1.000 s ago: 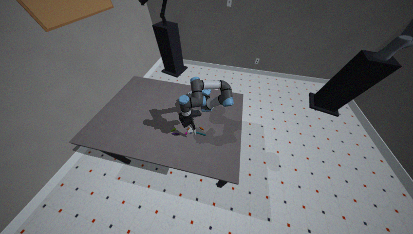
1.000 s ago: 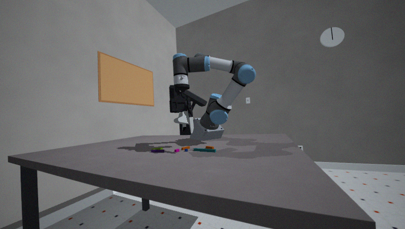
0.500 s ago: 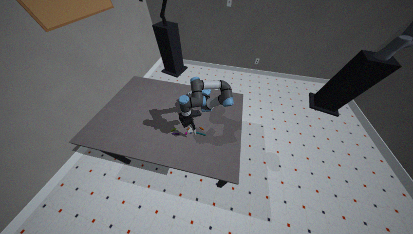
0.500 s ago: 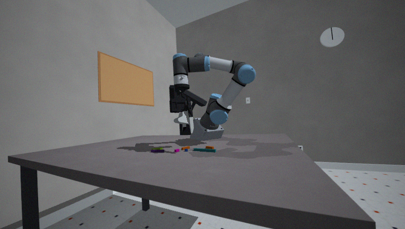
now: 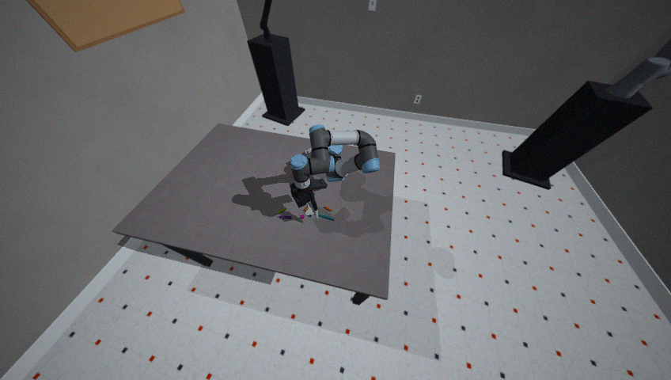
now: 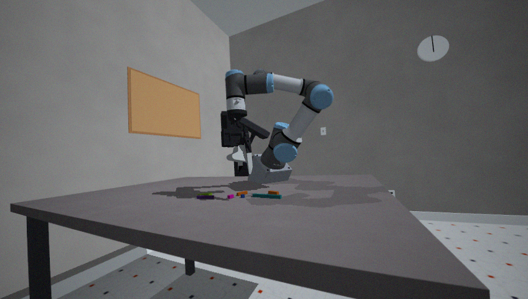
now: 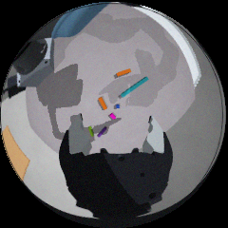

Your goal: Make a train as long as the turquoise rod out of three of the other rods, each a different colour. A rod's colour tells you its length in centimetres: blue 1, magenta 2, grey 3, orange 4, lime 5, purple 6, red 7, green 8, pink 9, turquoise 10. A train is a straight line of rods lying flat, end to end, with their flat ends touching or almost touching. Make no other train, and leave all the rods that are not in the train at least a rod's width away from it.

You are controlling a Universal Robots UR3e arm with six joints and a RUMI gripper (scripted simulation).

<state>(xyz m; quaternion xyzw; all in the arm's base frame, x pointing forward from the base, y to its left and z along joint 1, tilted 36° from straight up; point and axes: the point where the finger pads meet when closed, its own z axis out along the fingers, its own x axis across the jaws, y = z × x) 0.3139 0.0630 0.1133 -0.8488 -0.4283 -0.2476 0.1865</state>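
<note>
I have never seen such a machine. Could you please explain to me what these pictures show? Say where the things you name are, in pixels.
It is one robot arm (image 5: pixel 345 137) (image 6: pixel 287 84) with a two-finger claw (image 5: pixel 311 214) (image 6: pixel 242 162) (image 7: pixel 116 115) at its end. The first picture looks down on the table (image 5: pixel 211 165) (image 6: pixel 185 218) (image 7: pixel 97 57) from high up. The second looks from the side, just above the table top. The round one comes from a camera at the arm's wrist, so both fingers show in it.

On the table lie small coloured rods: a long turquoise one (image 6: pixel 267 196) (image 7: pixel 134 87), two orange ones, and one each of lime (image 5: pixel 281 210) (image 7: pixel 91 131), purple (image 5: pixel 285 217) (image 6: pixel 205 197) (image 7: pixel 102 131), magenta (image 6: pixel 230 196) (image 7: pixel 112 116) and blue (image 6: pixel 242 196) (image 7: pixel 117 106). The claw is open above the table and holds nothing.
</note>
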